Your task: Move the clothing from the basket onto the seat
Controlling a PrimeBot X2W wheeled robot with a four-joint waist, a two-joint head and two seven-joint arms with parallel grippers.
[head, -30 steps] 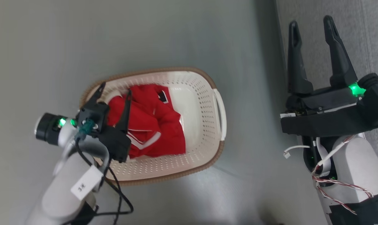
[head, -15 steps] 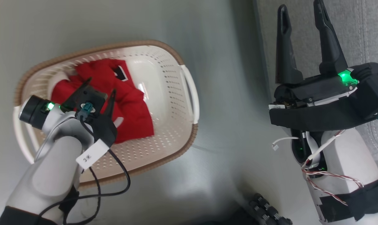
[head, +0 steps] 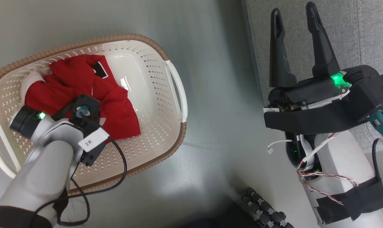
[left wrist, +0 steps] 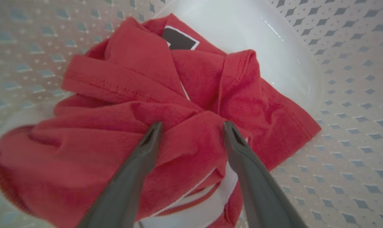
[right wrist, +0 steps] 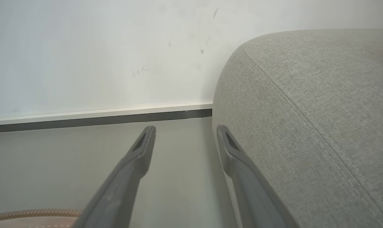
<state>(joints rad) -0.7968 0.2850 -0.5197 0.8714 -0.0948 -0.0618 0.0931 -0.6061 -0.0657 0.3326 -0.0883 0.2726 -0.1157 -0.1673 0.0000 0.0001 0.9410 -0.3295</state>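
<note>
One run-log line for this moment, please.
left hand: open, tips at clothing | clothing: in basket | right hand: open, empty, near seat | stage: pre-grasp

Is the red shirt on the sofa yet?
No, the red clothing lies crumpled inside the basket, with the left gripper open over it.

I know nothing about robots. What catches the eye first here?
The bright red clothing, crumpled in the cream basket on the floor. The left gripper reaches into the basket, its dark fingers spread over the clothing. The right gripper hangs open by the grey seat.
</note>
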